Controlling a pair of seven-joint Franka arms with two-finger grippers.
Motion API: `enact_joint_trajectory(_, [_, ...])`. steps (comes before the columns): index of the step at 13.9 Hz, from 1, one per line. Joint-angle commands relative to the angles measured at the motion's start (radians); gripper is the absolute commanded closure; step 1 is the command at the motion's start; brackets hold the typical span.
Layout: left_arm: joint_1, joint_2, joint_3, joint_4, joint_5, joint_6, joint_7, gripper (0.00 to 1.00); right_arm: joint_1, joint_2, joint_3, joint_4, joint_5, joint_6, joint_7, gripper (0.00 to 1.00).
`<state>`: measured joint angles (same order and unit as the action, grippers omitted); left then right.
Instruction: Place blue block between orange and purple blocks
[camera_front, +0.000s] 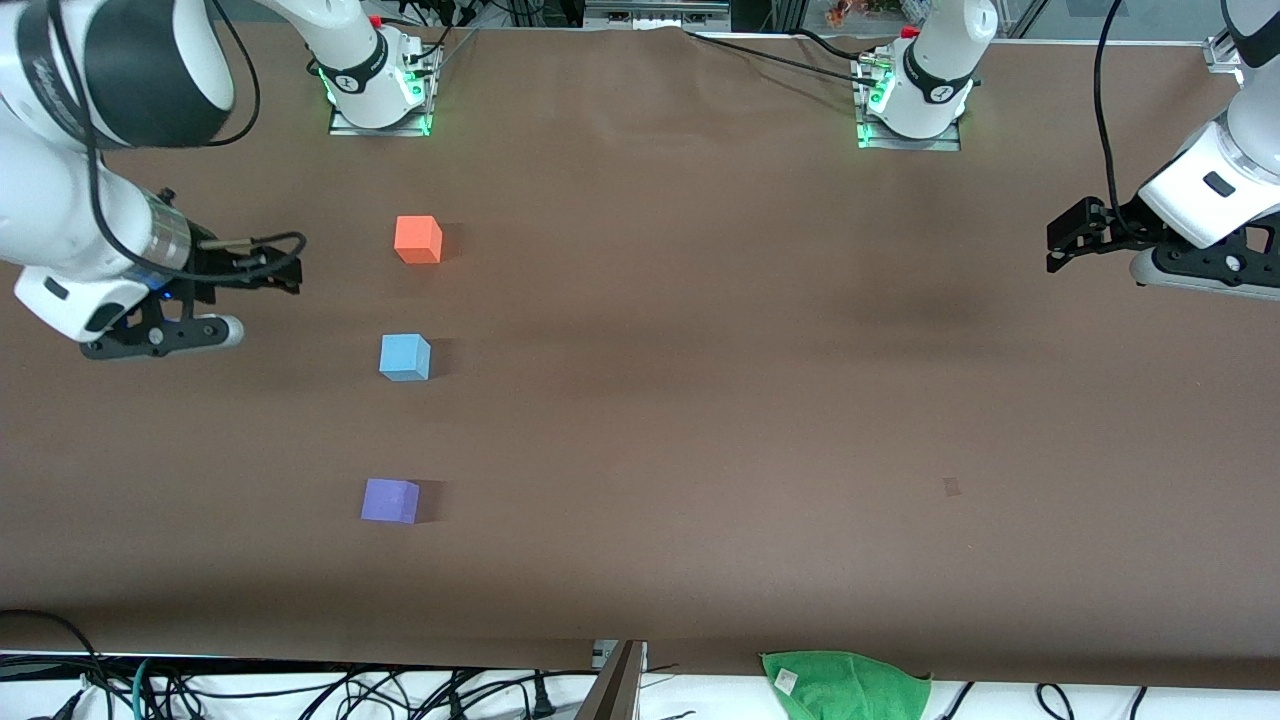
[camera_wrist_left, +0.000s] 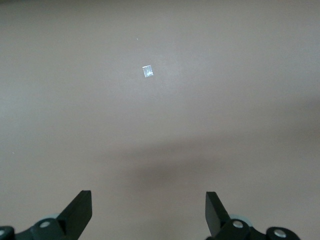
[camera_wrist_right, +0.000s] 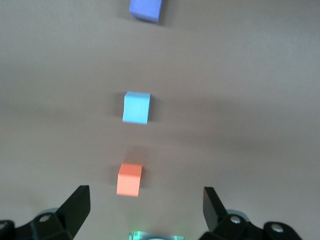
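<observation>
Blocks stand in one line on the brown surface (camera_front: 700, 400), toward the right arm's end. The orange block (camera_front: 418, 240) lies farthest from the front camera, the purple block (camera_front: 390, 501) nearest, and the blue block (camera_front: 405, 357) sits between them, apart from both. All three rest flat and upright, none touching another.

Right pincer (camera_front: 285, 268) hangs in the air off to the side of the row, at that same end of the surface, fingers (camera_wrist_right: 77, 207) spread apart, holding nothing. Left pincer (camera_front: 1068, 238) hangs over the left arm's end, well apart from the blocks, fingers (camera_wrist_left: 80, 210) likewise spread and empty. A green cloth (camera_front: 845, 685) lies at the surface edge nearest the front camera.
</observation>
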<state>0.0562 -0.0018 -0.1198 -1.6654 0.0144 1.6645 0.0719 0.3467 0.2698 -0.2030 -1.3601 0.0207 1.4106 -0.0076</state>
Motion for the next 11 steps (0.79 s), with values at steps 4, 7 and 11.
enact_joint_trajectory(4, [0.007, 0.017, -0.012, 0.036, 0.027, -0.026, -0.007, 0.00, -0.023, -0.027, -0.001, 0.044, -0.005, -0.079, -0.002, 0.00])
enact_joint_trajectory(7, [0.007, 0.017, -0.012, 0.036, 0.027, -0.026, -0.007, 0.00, -0.109, -0.078, 0.109, -0.010, -0.014, -0.079, -0.005, 0.00])
enact_joint_trajectory(11, [0.007, 0.017, -0.012, 0.036, 0.027, -0.026, -0.006, 0.00, -0.190, -0.161, 0.145, -0.034, -0.015, -0.030, -0.009, 0.00])
